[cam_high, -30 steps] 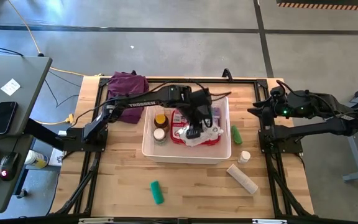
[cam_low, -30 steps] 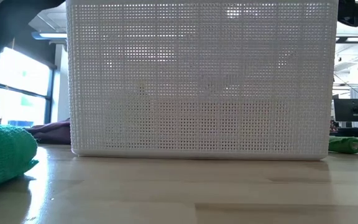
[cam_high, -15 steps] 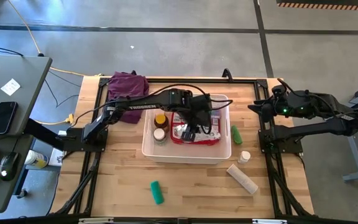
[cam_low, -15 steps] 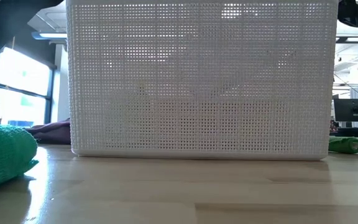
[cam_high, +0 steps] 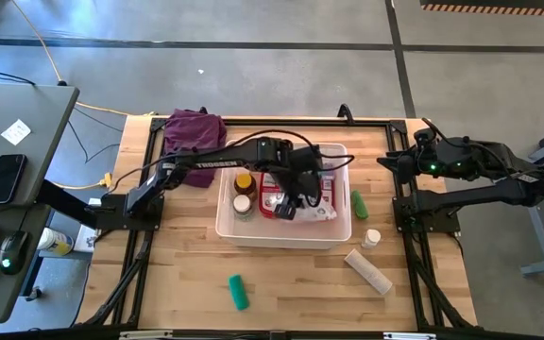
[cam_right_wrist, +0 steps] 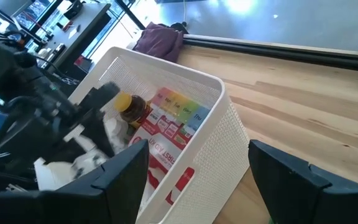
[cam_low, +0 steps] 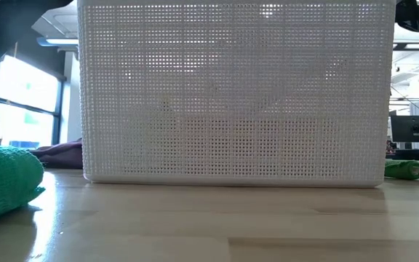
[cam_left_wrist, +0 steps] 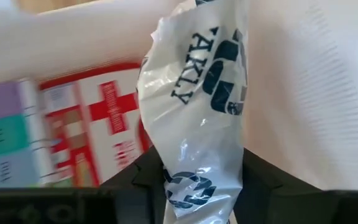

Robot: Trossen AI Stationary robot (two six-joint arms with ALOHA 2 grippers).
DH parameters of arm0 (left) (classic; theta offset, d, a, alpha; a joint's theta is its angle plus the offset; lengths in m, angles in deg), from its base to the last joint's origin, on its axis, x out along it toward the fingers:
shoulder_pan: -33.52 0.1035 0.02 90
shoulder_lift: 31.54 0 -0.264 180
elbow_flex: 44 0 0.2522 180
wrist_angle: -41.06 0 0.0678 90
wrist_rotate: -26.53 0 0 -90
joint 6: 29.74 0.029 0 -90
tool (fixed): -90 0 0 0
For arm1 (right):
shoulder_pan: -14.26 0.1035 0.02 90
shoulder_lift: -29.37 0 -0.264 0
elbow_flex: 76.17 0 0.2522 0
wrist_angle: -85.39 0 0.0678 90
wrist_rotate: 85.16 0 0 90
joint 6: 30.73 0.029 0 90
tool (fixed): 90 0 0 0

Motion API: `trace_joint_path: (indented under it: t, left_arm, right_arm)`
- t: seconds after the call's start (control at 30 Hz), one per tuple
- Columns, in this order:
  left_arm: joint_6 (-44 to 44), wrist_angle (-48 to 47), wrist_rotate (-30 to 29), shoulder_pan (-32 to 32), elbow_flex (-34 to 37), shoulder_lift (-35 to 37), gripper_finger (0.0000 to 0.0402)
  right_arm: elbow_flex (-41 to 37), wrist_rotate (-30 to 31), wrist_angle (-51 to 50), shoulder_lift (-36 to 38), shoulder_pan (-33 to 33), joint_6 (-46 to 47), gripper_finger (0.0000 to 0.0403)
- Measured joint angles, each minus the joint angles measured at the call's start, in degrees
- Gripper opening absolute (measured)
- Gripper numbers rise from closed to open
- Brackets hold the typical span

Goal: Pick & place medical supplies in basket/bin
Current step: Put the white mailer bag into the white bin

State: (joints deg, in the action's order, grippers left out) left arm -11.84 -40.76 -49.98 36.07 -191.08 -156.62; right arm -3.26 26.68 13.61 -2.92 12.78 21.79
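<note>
Packet (cam_left_wrist: 194, 118) print in left wrist view, basket (cam_low: 238, 91) wall low

High cam overhead; low cam hugs basket (cam_low: 235, 94), prob. table-level.

left arm (cam_high: 206, 159): matte black jointed links, white block lettering along the forearm (not legible beyond that), thin black cable looping over the wrist | right arm (cam_high: 484, 179): same black build, small green indicator light (cam_high: 433, 170) glowing on the housing | right gripper fingers (cam_right_wrist: 303, 177): dark, flat, angular plates
</note>
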Motion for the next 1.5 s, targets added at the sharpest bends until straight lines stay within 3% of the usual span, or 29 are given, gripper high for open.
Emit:
trace_joint_path:
  t: [0.2, 0.47, 1.1, 1.5]
  left_arm:
    - [-1.64, 0.71, 3.61, -1.05, 0.00, 0.01, 0.0157]
    - [-1.65, 2.06, 3.51, -1.57, 0.00, -0.68, 0.0211]
    - [-8.33, 4.18, 0.90, -1.46, -0.02, 0.06, 0.0214]
    - [-8.49, -1.78, 0.72, -1.46, 0.00, 0.85, 0.0205]
  right_arm:
    - [0.01, 0.35, -0.04, 0.00, 0.00, 0.00, 0.0265]
    - [0.01, 0.51, -0.07, -0.02, 0.00, -0.02, 0.0265]
    - [-0.01, -0.78, -0.07, -0.02, 0.00, 0.11, 0.0265]
    - [0.01, -0.90, -0.07, -1.34, -0.02, 1.28, 0.0265]
